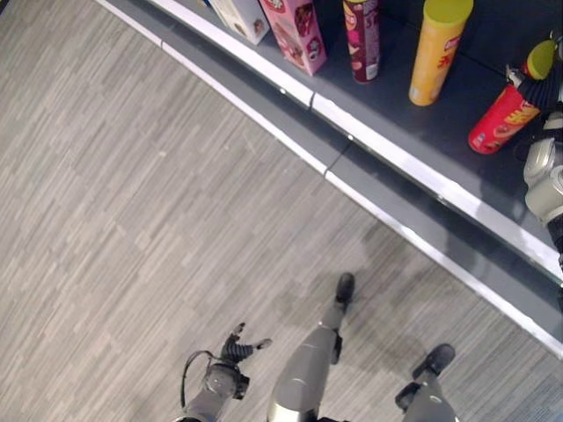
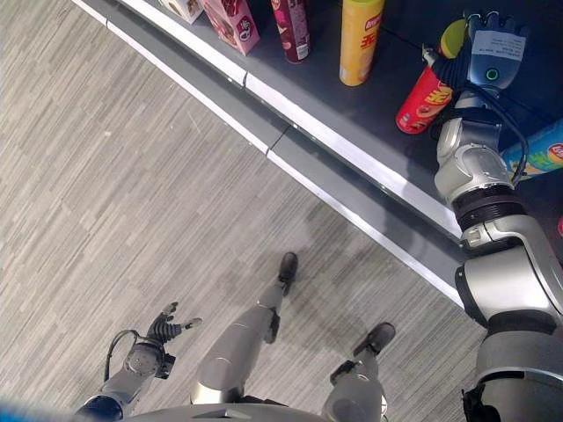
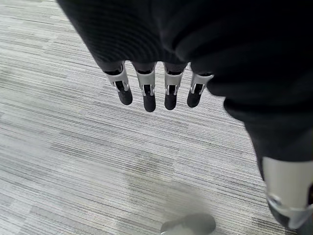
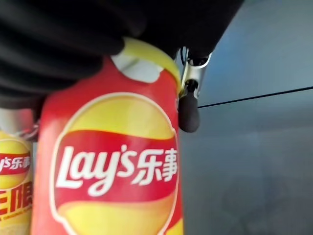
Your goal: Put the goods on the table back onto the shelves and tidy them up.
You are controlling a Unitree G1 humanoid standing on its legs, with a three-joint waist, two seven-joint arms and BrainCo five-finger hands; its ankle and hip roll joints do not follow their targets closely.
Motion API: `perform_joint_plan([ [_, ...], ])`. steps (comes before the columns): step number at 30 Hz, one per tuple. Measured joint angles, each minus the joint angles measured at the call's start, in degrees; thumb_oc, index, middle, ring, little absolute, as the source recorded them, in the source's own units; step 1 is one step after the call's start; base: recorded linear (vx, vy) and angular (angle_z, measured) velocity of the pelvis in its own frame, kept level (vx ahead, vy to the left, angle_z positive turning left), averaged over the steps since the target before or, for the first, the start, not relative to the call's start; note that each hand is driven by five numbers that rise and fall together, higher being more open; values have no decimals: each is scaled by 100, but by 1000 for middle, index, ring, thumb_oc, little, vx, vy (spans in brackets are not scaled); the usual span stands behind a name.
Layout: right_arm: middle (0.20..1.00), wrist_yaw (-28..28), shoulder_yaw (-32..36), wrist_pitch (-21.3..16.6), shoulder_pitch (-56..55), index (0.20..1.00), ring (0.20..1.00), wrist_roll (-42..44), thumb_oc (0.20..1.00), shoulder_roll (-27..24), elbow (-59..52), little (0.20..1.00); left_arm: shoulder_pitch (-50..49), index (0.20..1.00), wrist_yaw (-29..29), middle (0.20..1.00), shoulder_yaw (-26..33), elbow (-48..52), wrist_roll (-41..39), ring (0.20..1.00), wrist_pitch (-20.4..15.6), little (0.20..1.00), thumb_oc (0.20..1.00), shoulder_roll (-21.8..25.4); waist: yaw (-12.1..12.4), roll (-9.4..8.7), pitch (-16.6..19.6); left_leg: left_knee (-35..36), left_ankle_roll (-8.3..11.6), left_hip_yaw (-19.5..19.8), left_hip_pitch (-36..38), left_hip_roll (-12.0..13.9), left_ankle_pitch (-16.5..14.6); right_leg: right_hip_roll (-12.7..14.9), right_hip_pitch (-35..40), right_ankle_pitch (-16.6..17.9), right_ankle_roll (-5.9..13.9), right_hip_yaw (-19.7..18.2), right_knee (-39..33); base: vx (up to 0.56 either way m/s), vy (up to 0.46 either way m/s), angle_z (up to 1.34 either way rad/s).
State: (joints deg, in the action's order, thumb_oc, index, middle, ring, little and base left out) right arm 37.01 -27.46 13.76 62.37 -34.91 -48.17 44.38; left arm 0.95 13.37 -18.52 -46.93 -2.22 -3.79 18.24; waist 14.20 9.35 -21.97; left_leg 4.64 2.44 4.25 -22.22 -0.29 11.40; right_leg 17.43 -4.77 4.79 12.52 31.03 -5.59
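A red chip can (image 2: 422, 101) with a yellow-green lid has its base on the dark shelf board (image 1: 413, 123). My right hand (image 2: 488, 57) grips its upper end, and the right wrist view has the red can (image 4: 112, 161) right under the palm with one finger (image 4: 188, 112) curled beside the lid. My left hand (image 1: 237, 347) hangs low over the floor, far from the shelf. Its fingers (image 3: 149, 93) are straight and hold nothing.
Along the shelf stand a yellow can (image 1: 437, 53), a dark red can (image 1: 362, 40), a pink box (image 1: 295, 31) and a white box (image 1: 239, 16). A blue can (image 2: 541, 158) stands beside my right forearm. A white strip (image 1: 396, 154) edges the shelf above grey carpet.
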Motion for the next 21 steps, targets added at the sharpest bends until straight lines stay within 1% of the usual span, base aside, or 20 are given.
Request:
perform_joint_plan([
  [16,200,-11,-10,-3,2,200,200,-3,200,1,89,200,0,1000,5,1000,-28,6,0,1000,0,1000,1000,1,-72,-80,-34,0,0,-2,1,11,15,-9,0,6,7,-11,0,0,0,0],
  [18,200,-12,-13,-3,2,200,200,-4,200,1,102,200,0,1000,5,1000,-28,4,0,1000,0,1000,1000,1,-127,-90,-34,0,-1,-2,1,11,16,-9,0,7,7,-11,0,0,0,0],
  [21,200,-12,-59,-2,5,200,200,-9,200,1,106,200,0,1000,5,1000,-28,4,0,1000,-1,1000,1000,2,-142,-91,-33,0,-1,-5,1,14,16,-11,0,7,7,-13,0,0,0,0],
])
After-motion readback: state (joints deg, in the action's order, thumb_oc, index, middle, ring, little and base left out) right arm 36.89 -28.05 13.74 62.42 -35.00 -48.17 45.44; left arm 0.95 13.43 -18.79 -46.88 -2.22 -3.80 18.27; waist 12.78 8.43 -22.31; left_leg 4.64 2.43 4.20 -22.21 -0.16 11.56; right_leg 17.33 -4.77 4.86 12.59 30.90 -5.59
